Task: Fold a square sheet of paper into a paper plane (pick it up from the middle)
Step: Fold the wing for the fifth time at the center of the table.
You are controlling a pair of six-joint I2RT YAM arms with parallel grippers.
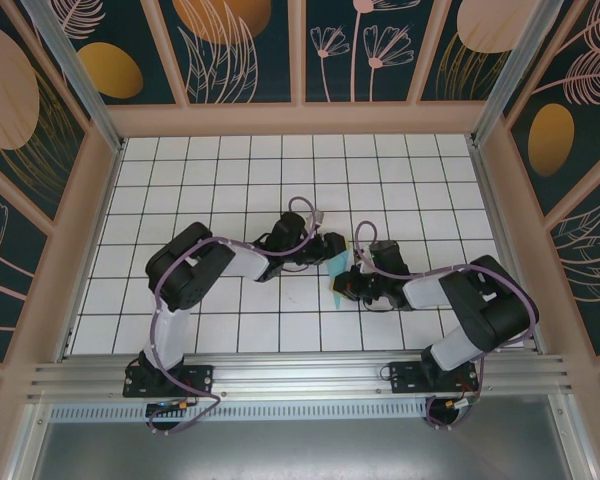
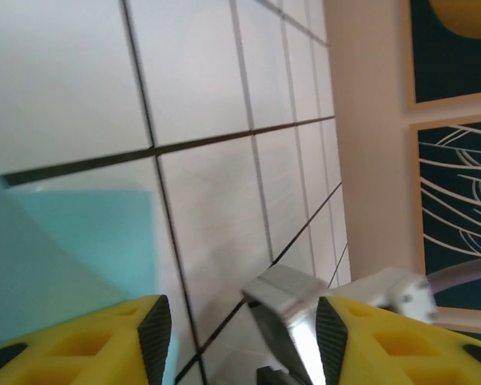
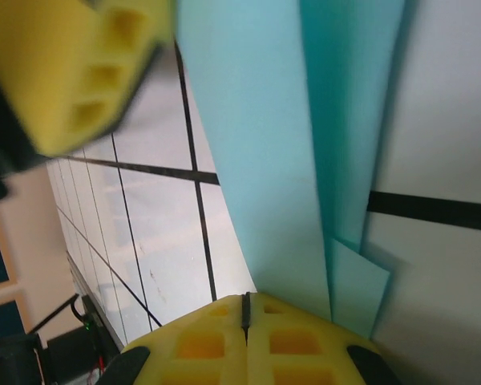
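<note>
Mid-table, between the two claws: found square sheet of paper (image 1: 338,266), already narrowed into overlapping lengthwise layers. Judged roughly midway; pointed nose but no wings formed yet. Noted right gripper (image 3: 244,321) closed, apparently pinching the sheet's end; left gripper (image 2: 242,333) spread wide, sheet just beside one finger. Layering read from right wrist; overhead gives just a cyan sliver.

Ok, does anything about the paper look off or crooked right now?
Slightly. In the right wrist view the folded paper has uneven layers: a small flap sticks out beyond the upper layers near the right gripper. No tears visible.
</note>
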